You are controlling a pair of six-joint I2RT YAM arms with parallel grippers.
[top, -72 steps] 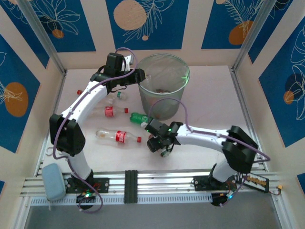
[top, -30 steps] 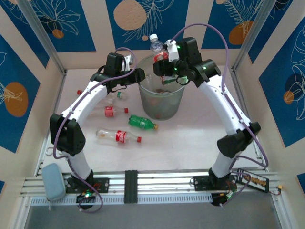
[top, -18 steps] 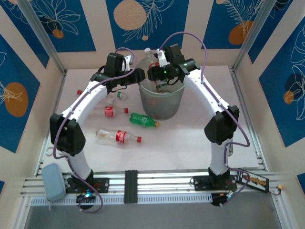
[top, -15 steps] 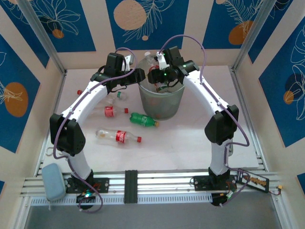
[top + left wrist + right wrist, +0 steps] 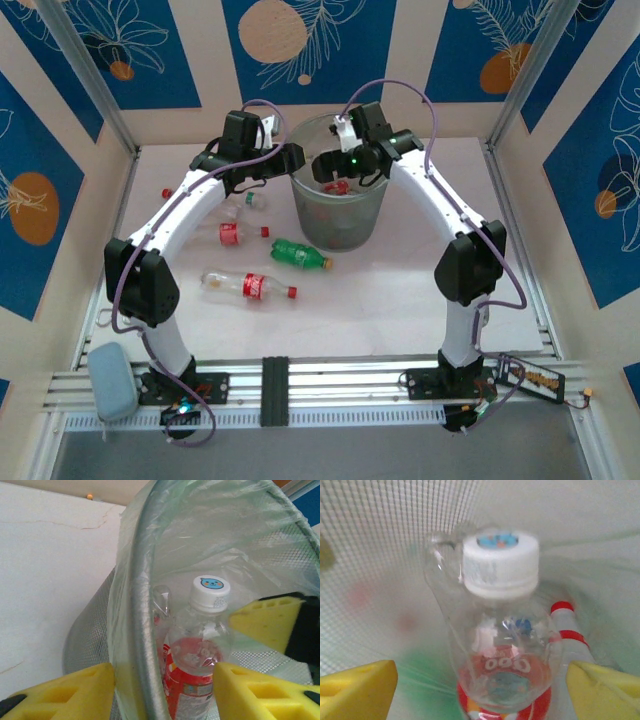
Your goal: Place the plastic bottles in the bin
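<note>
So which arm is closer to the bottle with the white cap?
Right. The right jaws sit either side of the white-capped bottle inside the bin; the left jaws straddle the bin's rim, the bottle just beyond.

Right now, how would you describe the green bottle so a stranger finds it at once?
Start at the mesh bin at the table's far middle. Just in front of its base, slightly left, the green bottle lies on its side. Its green body and yellow cap set it apart; the bottles to its left are clear with red labels.
</note>
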